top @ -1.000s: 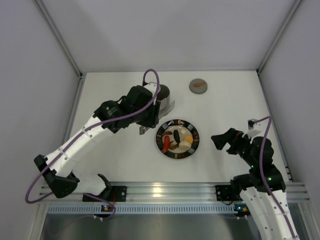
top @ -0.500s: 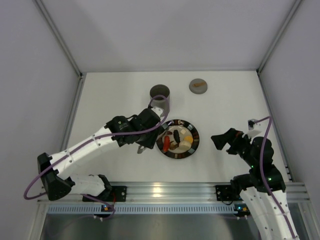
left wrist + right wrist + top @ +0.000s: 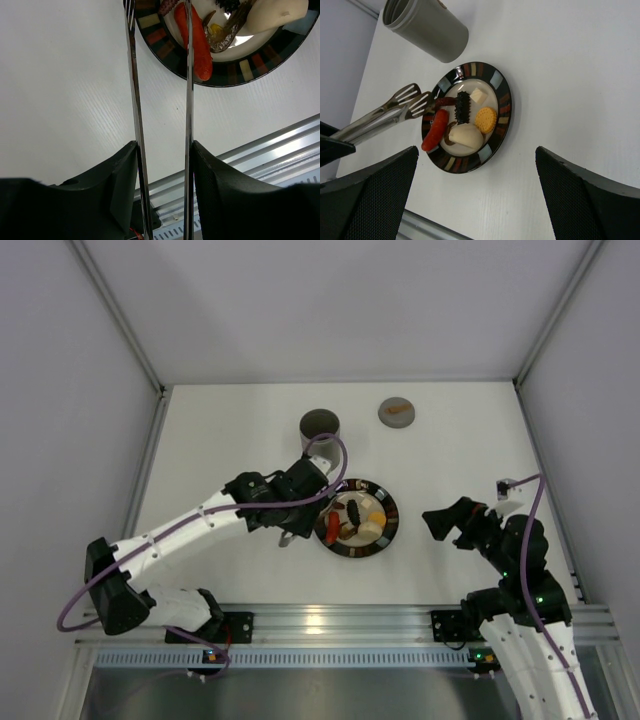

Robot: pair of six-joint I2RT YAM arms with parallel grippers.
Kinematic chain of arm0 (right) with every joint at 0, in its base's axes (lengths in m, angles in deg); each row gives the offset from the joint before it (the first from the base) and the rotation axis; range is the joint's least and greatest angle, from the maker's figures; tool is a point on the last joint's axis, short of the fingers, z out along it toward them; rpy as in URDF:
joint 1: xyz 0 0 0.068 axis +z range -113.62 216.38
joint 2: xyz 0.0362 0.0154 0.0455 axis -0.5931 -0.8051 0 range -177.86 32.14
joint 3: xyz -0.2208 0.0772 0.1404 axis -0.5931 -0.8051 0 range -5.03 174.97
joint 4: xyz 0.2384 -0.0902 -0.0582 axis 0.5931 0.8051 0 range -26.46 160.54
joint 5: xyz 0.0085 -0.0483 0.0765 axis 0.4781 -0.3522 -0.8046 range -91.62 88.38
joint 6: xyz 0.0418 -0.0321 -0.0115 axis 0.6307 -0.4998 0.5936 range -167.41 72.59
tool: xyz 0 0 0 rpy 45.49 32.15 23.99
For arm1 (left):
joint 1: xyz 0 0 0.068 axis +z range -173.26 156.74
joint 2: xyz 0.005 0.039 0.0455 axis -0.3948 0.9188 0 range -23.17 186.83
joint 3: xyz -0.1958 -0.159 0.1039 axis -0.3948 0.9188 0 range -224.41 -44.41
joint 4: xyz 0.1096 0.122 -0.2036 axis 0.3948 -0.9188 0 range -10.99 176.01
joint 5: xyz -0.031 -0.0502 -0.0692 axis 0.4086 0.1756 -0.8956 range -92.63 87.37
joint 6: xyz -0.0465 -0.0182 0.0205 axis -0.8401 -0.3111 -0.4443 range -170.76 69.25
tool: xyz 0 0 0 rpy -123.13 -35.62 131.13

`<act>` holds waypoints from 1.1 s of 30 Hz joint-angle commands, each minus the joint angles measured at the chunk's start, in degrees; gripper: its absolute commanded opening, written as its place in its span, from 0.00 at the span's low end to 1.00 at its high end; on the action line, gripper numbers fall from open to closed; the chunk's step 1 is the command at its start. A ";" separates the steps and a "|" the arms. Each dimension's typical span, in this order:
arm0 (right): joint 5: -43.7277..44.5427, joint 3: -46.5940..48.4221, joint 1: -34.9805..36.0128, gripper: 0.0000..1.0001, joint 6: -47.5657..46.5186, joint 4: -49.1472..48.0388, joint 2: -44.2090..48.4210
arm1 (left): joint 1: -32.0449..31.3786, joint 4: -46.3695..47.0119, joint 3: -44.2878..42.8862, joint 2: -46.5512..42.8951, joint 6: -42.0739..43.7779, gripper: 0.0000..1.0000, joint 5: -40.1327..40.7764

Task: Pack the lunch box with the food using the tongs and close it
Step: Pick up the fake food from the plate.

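Tongs: clamped in left gripper, tips over plate left rim | food: on plate | lunch box: upright, uncovered, behind plate | lid: right of box | right gripper: spread wide, empty
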 commanded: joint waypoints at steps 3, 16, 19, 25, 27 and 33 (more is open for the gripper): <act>-0.21 -0.47 -0.64 0.99 0.01 -0.92 0.79 | -0.19 3.05 -0.12 0.92 1.00 0.50 -0.05; 0.32 -0.82 -0.64 1.00 -0.08 -0.75 0.97 | -0.19 4.28 -0.04 3.12 1.53 0.50 -1.02; 0.32 -0.82 -0.64 0.99 -0.08 -0.75 0.88 | -0.28 4.28 -0.04 3.47 1.61 0.49 -1.28; 0.41 -0.55 -0.64 0.99 -0.08 -0.84 0.79 | -0.28 4.72 0.31 3.47 1.79 0.49 -2.68; 0.41 -0.47 -0.64 0.99 -0.08 -0.84 0.71 | -0.28 4.72 -0.03 3.29 1.97 0.49 -2.86; 0.50 -0.11 -0.64 0.99 -0.17 -0.75 0.44 | -0.28 4.63 -0.39 2.85 2.14 0.48 -2.95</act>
